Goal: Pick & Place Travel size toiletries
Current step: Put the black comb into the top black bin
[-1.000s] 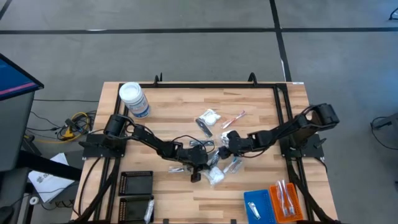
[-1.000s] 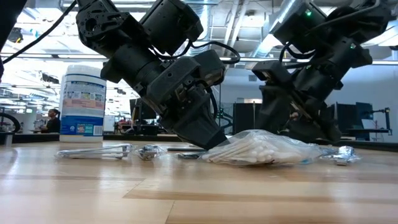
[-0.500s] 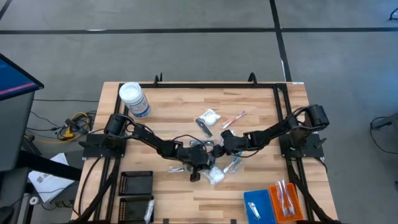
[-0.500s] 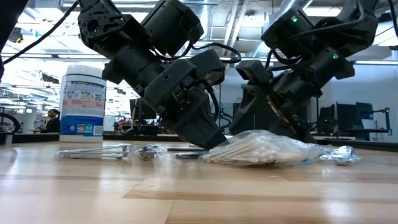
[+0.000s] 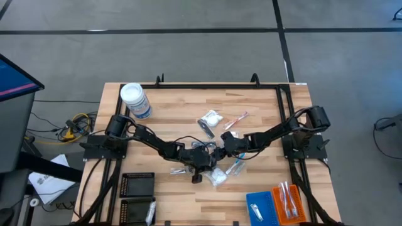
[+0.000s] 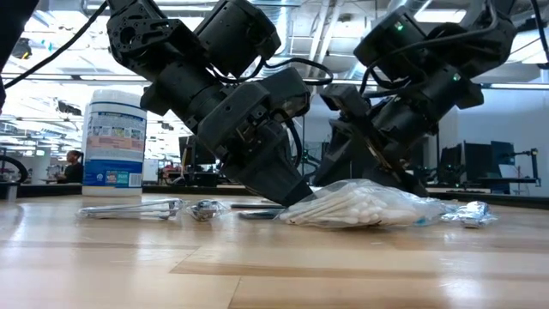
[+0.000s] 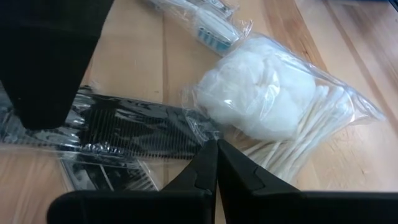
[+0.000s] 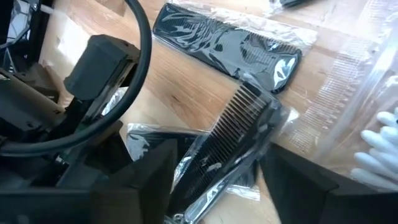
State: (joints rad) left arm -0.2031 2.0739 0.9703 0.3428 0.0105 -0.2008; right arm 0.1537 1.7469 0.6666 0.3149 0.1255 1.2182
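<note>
Travel size toiletries lie scattered mid-table. A clear bag of cotton swabs and pads (image 7: 280, 106) rests flat beside a black comb in clear wrap (image 7: 143, 130). My left gripper (image 7: 216, 152) is shut, its tips down at the table where the two wraps meet (image 6: 298, 199). My right gripper (image 8: 221, 180) is open over a wrapped black comb (image 8: 239, 140), one finger on either side of it, close to the left gripper (image 5: 221, 149). A second wrapped comb (image 8: 224, 43) lies flat beyond. A white sachet (image 5: 211, 117) and a pink toothbrush (image 5: 237, 119) lie farther back. My left gripper's shut fingertips (image 7: 208, 163) meet the clear wrap's edge (image 7: 208, 134) between the comb and the swab bag, slanting down from the table's left. I cannot tell whether a layer is pinched. My right gripper straddles the wrapped comb (image 8: 249, 118), slanting down; I cannot tell whether its fingers touch it.
A white-lidded round jar (image 5: 135, 100) stands at the far left corner. Black trays (image 5: 137, 186) sit at the near left, blue (image 5: 259, 206) and orange (image 5: 287, 202) trays at the near right. A blue toothbrush (image 5: 235, 166) lies beside the swab bag (image 5: 218, 177).
My right gripper has moved toward the table's left, closer to the left gripper. The left gripper and the swab bag have kept still.
</note>
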